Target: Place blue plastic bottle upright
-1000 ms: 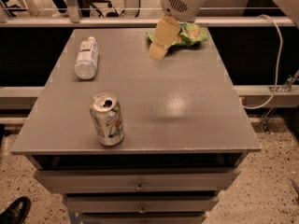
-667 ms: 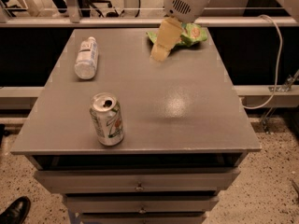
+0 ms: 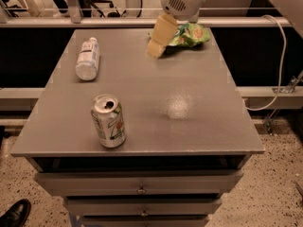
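The blue plastic bottle (image 3: 87, 59) lies on its side at the far left of the grey table (image 3: 189, 126), with its white cap pointing away from me. My gripper (image 3: 157, 42) hangs over the far middle of the table, to the right of the bottle and well apart from it. It holds nothing that I can see. A green bag (image 3: 191, 35) lies just behind and to the right of the gripper.
A silver soda can (image 3: 109, 121) with green-red print stands upright near the front left edge. The table top sits on a cabinet with drawers (image 3: 139, 183). A white cable (image 3: 279, 65) hangs at the right. A railing runs behind the table.
My gripper has shifted a little to the left, toward the bottle's side. The bottle, the can and the bag have not moved.
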Controlling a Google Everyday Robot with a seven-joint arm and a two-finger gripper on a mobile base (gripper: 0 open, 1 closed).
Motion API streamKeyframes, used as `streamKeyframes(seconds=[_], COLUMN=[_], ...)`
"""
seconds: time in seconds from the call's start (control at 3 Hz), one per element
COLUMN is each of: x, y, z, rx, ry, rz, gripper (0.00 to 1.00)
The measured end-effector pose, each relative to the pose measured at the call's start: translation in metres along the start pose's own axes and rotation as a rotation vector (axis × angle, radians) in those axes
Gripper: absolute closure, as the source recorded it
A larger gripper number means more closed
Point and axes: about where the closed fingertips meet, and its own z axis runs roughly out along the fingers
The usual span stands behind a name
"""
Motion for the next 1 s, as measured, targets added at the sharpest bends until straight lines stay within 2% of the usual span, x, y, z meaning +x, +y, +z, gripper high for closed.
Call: streamKeyframes(seconds=[0.33, 0.67, 1.0], x=[-0.053, -0.106, -0.157], y=[-0.025, -0.037, -0.023], z=[0.051, 0.101, 0.137], rx=[-0.013, -0.045, -0.095], ry=[-0.043, -0.06, -0.065], rz=[0.147, 0.299, 0.418], gripper=[0.0, 0.0, 0.0])
